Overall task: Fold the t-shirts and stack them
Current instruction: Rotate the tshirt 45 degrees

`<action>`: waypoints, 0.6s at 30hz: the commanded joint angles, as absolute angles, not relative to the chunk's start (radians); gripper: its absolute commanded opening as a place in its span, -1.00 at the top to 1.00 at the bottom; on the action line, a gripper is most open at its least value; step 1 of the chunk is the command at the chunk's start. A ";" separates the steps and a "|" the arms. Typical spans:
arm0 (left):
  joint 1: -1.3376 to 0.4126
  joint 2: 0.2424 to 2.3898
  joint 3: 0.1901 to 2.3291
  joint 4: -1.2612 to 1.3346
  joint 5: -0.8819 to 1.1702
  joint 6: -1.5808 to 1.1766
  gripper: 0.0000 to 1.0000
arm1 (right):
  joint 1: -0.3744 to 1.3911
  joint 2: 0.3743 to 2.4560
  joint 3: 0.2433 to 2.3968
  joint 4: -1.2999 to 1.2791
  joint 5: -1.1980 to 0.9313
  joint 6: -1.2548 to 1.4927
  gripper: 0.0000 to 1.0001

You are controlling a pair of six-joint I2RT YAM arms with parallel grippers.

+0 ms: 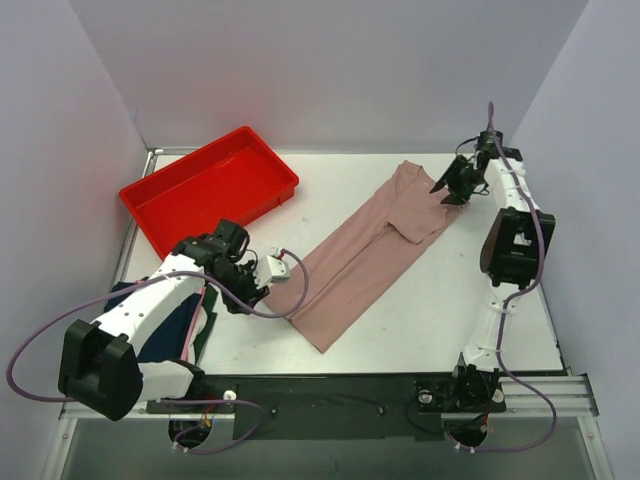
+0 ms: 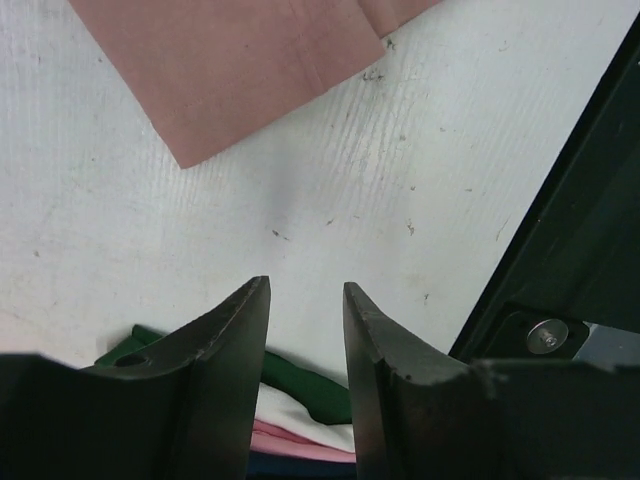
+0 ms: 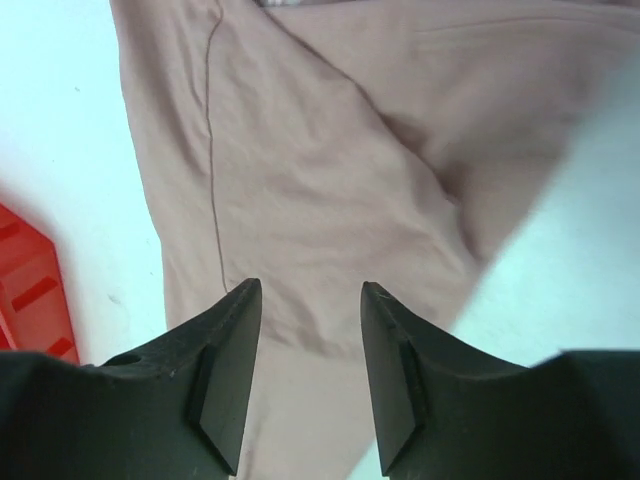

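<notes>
The dusty-pink t-shirt (image 1: 372, 250) lies folded into a long strip, slanting across the table from the far right toward the near middle. My right gripper (image 1: 448, 188) hovers over its far end, open, with only pink cloth (image 3: 330, 160) below the empty jaws (image 3: 310, 285). My left gripper (image 1: 252, 296) is open and empty over bare table, just left of the strip's near corner (image 2: 230, 70). A navy blue folded t-shirt (image 1: 165, 325) lies under the left arm. In the left wrist view it is the top layer (image 2: 300, 466) of a stack.
A red plastic tray (image 1: 210, 190) stands at the far left. Green (image 2: 305, 385), white and pink folded cloths lie in the stack by the left arm's base. A black rail (image 1: 330, 392) runs along the near edge. White walls enclose three sides.
</notes>
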State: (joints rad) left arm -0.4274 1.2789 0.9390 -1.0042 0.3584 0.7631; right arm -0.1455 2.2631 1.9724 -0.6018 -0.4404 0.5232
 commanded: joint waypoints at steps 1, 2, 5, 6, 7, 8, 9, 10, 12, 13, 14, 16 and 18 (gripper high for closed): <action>-0.437 1.287 0.939 -0.893 0.413 0.756 0.06 | -0.230 2.099 1.838 -0.638 -0.276 0.512 0.15; -0.434 1.289 0.933 -0.875 0.419 0.756 0.05 | -0.259 2.100 1.826 -0.637 -0.275 0.538 0.14; -0.402 1.290 0.893 -0.795 0.463 0.813 0.01 | -0.314 2.155 1.812 -0.635 -0.316 0.583 0.14; -0.394 1.286 0.872 -0.754 0.488 0.828 0.00 | -0.328 2.169 1.815 -0.635 -0.318 0.592 0.14; -0.387 1.282 0.861 -0.733 0.500 0.856 -0.01 | -0.333 2.189 1.822 -0.635 -0.316 0.597 0.14; -0.385 1.275 0.841 -0.694 0.529 0.871 -0.01 | -0.339 2.198 1.828 -0.627 -0.328 0.606 0.15; -0.385 1.269 0.830 -0.675 0.540 0.911 -0.01 | -0.342 2.219 1.845 -0.623 -0.337 0.607 0.14; -0.385 1.259 0.812 -0.645 0.558 0.931 -0.01 | -0.342 2.242 1.854 -0.615 -0.365 0.612 0.15; -0.385 1.247 0.793 -0.580 0.552 0.879 -0.01 | -0.342 2.273 1.891 -0.597 -0.414 0.636 0.15; -0.384 1.244 0.792 -0.569 0.549 0.856 -0.01 | -0.342 2.282 1.905 -0.588 -0.434 0.649 0.15; -0.383 1.240 0.778 -0.549 0.549 0.832 -0.01 | -0.342 2.296 1.911 -0.577 -0.449 0.666 0.15; -0.383 1.220 0.738 -0.516 0.555 0.828 -0.01 | -0.334 2.306 1.922 -0.562 -0.445 0.675 0.15; -0.385 1.198 0.695 -0.464 0.546 0.812 -0.01 | -0.336 2.313 1.910 -0.548 -0.430 0.702 0.15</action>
State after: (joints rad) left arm -0.3885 1.2613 0.7544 -0.6136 0.4973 0.8417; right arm -0.3527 2.3215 1.8671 -0.5728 -0.4107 0.6415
